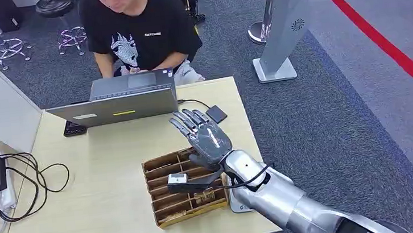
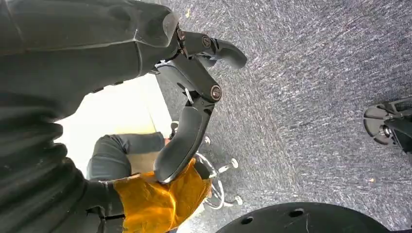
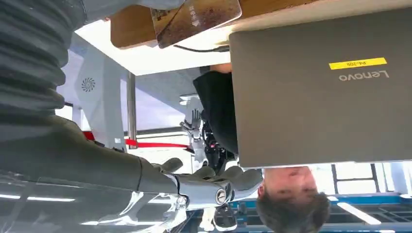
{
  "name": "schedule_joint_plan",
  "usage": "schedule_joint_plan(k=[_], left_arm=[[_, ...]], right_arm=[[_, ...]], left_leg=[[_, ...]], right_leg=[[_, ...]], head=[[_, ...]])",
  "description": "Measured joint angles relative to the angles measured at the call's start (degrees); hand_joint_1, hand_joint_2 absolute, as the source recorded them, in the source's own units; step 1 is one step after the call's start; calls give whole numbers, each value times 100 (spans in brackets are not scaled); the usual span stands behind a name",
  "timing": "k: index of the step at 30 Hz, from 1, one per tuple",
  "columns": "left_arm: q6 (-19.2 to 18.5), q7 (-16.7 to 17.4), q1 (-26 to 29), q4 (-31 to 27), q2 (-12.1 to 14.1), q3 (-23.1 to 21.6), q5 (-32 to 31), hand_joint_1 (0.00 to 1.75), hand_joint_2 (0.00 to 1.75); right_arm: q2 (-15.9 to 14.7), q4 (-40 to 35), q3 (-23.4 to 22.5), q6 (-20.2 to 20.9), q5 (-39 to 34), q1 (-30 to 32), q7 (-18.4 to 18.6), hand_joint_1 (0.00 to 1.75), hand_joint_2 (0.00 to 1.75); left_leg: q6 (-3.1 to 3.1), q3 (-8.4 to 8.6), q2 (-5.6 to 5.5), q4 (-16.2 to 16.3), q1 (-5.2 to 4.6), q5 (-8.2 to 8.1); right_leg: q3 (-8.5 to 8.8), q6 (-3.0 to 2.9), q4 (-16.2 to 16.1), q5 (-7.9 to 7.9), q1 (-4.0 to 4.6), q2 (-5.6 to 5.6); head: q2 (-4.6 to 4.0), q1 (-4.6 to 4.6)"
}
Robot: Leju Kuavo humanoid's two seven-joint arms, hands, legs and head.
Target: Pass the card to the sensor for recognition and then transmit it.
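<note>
**Right hand raised open above the tray, nothing in it**

I am seeing my right arm (image 1: 292, 199) reaching in across the near right corner of the worktop (image 1: 109, 194), forearm angling up and away from me. The right hand (image 1: 203, 134) is hanging above the far right part of the wooden tray (image 1: 183, 187), palm turned down, fingers (image 1: 184, 120) stretched out flat and slightly apart, pointing toward the laptop (image 1: 120, 105). It is gripping nothing.

The tray is lying near the worktop's near right edge, split into slots. A pale device (image 1: 238, 202) is sitting just beside the tray's right side, partly under my forearm. I cannot tell from the head view whether a card is lying in the slots. In the right wrist view a brownish flat card-like piece (image 3: 194, 17) is showing by a wooden edge, apart from my hand.

My left hand (image 2: 194, 111) is hanging over grey carpet, fingers loosely extended, holding nothing.

Beyond the laptop, a person (image 1: 139, 31) is sitting at the far edge.
</note>
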Motion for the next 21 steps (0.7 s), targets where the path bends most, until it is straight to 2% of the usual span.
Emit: schedule_joint_plan(k=[5,9,12,16,19,21], left_arm=[[0,0,0,0,0,2,0,0,175],[9,0,1,0,0,18,0,0,175],[42,-2,7,0,-2,83,28,0,175],[68,-4,15,0,-2,173,41,0,175],[70,-9,17,0,-2,221,42,0,175],[77,-9,15,0,-7,258,22,0,175]], right_arm=[[0,-2,0,-33,-2,2,-2,0,175],[-33,-140,-68,-298,-256,101,-173,0,175],[-228,-703,-252,-433,-582,337,-326,0,175],[-522,-1459,-496,-417,-699,542,-378,0,175],[-627,-1843,-614,-455,-771,717,-459,0,175],[-627,-2009,-757,-663,-844,919,-647,0,175]], left_leg=[[0,0,0,0,0,0],[0,0,0,1,0,0],[0,-3,-3,1,0,-1],[0,-1,3,1,0,-3],[0,-1,1,0,0,-3],[0,1,0,0,0,-3]], right_leg=[[0,0,0,0,0,0],[-1,0,-1,0,0,0],[-2,0,-2,0,0,-2],[-2,0,-3,0,0,2],[-2,0,-3,-1,0,0],[-2,0,-3,-1,0,0]], head=[[0,0],[0,0],[0,0],[0,0],[0,-2],[0,0]])
